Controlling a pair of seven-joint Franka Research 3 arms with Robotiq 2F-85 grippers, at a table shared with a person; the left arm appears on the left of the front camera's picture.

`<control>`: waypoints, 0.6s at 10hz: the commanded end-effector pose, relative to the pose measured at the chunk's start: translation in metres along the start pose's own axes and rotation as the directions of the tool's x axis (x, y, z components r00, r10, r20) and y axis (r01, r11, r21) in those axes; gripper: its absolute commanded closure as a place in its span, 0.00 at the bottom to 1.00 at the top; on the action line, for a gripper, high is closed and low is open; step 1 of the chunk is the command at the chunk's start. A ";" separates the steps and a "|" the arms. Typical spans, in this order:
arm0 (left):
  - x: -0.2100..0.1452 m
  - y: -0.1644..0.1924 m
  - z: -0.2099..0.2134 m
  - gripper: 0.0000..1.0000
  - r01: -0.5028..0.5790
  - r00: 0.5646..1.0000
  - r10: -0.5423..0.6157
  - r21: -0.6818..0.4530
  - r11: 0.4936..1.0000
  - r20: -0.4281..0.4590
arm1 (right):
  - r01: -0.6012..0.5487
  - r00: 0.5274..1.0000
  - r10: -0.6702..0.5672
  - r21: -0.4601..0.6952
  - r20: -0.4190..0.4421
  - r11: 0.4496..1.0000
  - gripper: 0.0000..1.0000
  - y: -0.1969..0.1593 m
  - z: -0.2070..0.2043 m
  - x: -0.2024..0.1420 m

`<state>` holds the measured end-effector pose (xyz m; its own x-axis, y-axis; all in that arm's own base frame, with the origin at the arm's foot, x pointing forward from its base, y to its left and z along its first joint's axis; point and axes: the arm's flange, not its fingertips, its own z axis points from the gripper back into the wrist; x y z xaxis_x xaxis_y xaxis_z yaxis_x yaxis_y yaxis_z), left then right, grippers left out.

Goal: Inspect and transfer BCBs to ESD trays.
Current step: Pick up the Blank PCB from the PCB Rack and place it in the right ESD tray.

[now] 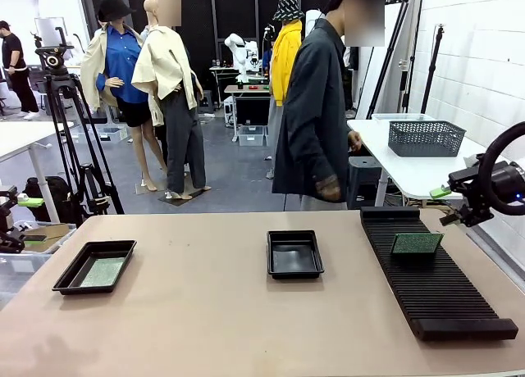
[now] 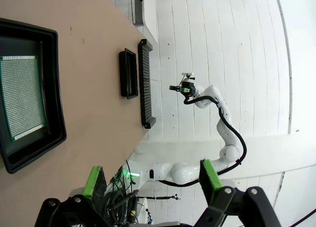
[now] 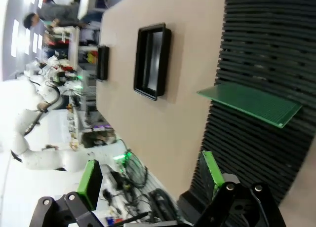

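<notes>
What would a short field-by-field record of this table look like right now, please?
left tray: holds the flat BCB
centre tray: empty
rack: black, ribbed, on the robot's right; the racked BCB is propped in its slots near the far end
left claw: open, holding nothing
right claw: open, holding nothing, beside the rack
person: standing at the far side, hands off the table
</notes>
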<state>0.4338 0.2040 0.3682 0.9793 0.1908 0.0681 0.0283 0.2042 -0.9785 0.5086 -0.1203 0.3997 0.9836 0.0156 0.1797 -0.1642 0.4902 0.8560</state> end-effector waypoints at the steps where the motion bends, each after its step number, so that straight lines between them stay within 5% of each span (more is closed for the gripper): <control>1: 0.000 -0.001 0.001 0.00 0.003 1.000 -0.003 0.002 1.000 0.000 | -0.146 0.988 0.141 -0.087 -0.055 0.986 0.00 0.007 -0.009 0.012; 4: 0.000 -0.001 0.001 0.00 0.003 1.000 -0.003 0.002 1.000 0.000 | -0.383 0.918 0.352 -0.179 -0.183 0.906 0.00 0.020 -0.024 0.031; 6: 0.000 -0.001 0.001 0.00 0.003 1.000 -0.003 0.002 1.000 0.000 | -0.565 0.813 0.476 -0.261 -0.335 0.783 0.00 0.039 -0.034 0.052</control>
<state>0.4339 0.2041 0.3680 0.9793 0.1908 0.0679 0.0280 0.2043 -0.9785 0.5484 -0.0730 0.4274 0.8010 0.4754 0.3639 -0.5978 0.6026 0.5287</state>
